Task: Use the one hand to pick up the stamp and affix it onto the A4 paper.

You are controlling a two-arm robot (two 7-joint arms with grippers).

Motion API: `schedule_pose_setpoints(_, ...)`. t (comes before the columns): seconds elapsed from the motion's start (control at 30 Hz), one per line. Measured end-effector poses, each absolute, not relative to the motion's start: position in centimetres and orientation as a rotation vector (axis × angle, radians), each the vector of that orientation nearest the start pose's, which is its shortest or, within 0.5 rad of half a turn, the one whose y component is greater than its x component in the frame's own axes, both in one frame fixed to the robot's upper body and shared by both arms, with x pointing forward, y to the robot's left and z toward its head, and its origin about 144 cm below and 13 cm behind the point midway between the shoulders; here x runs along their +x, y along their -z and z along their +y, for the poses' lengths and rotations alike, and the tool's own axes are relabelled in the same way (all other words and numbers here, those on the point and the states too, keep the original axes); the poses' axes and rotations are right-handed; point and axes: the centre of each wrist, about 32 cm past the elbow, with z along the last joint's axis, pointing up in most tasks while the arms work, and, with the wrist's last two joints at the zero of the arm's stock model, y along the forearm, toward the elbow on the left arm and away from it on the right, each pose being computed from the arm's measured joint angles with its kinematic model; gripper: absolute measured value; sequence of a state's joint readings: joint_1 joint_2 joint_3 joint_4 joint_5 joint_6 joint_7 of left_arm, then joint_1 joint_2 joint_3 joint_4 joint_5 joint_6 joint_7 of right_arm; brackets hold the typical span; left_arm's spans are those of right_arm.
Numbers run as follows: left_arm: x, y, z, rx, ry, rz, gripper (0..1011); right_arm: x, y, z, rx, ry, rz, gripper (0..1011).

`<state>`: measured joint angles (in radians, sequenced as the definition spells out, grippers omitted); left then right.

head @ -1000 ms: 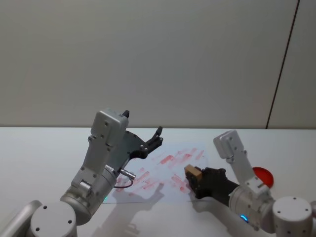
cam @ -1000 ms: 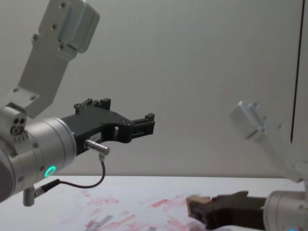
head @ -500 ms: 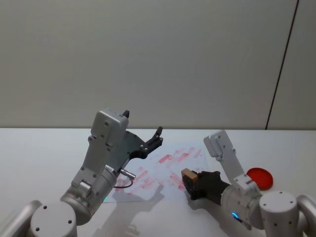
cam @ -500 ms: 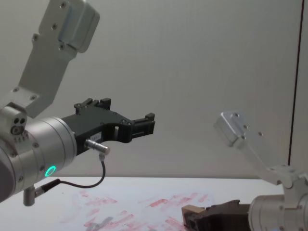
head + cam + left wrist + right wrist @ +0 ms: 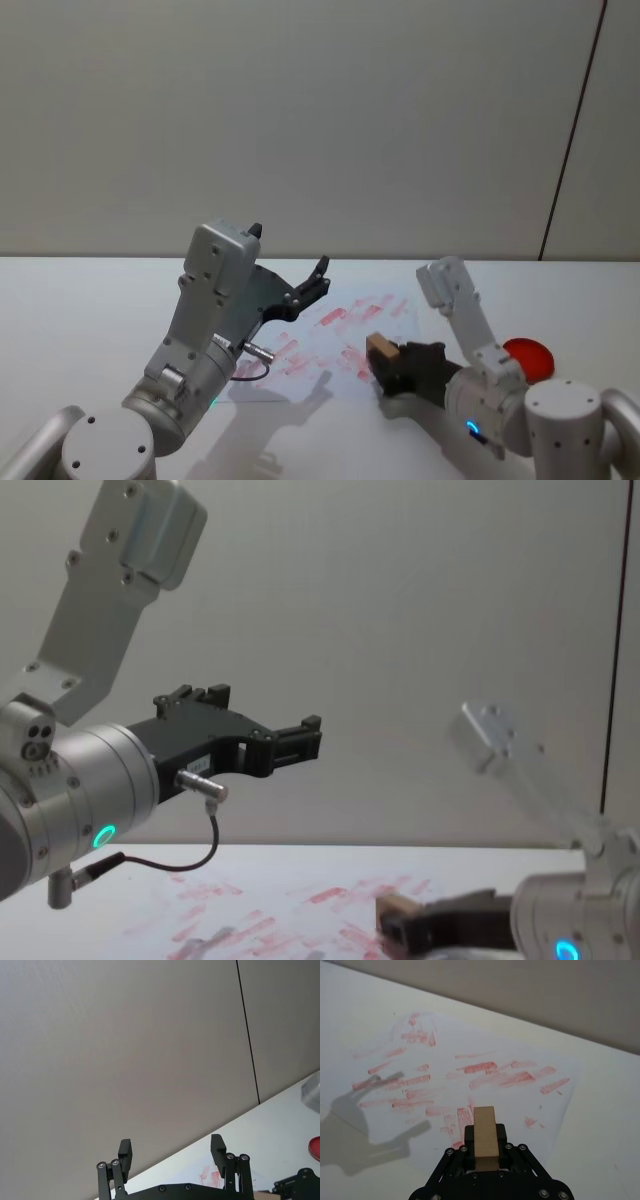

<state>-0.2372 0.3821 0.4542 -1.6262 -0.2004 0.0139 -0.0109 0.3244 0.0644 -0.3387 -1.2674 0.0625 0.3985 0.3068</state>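
Your right tool [image 5: 485, 1146] is clamped on the stamp [image 5: 484, 1130], near the paper [image 5: 520, 1100] at its four o'clock edge; contact I can't tell. It's a light, stiff wooden block: grip its flat sides, press squarely. Your left tool [image 5: 318, 276] hangs raised, jaws wide.

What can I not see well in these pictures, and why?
- Underside of the stamp: right wrist view, hidden by the block itself, held in the right gripper.
- Ink pad: head view, partly behind the right arm.
- Left part of the A4 paper: head view, behind the wrist of the open left gripper.
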Motion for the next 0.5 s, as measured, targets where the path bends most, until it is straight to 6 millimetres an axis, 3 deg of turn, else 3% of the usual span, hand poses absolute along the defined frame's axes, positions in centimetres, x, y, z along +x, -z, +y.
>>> schedule_pose_setpoints(0.5, 49.2, -120.4, 19.8, 0.061, -1.124, -0.268, 1003, 53.1, -119.5, -16.9, -0.174, 1.003, 0.210, 221)
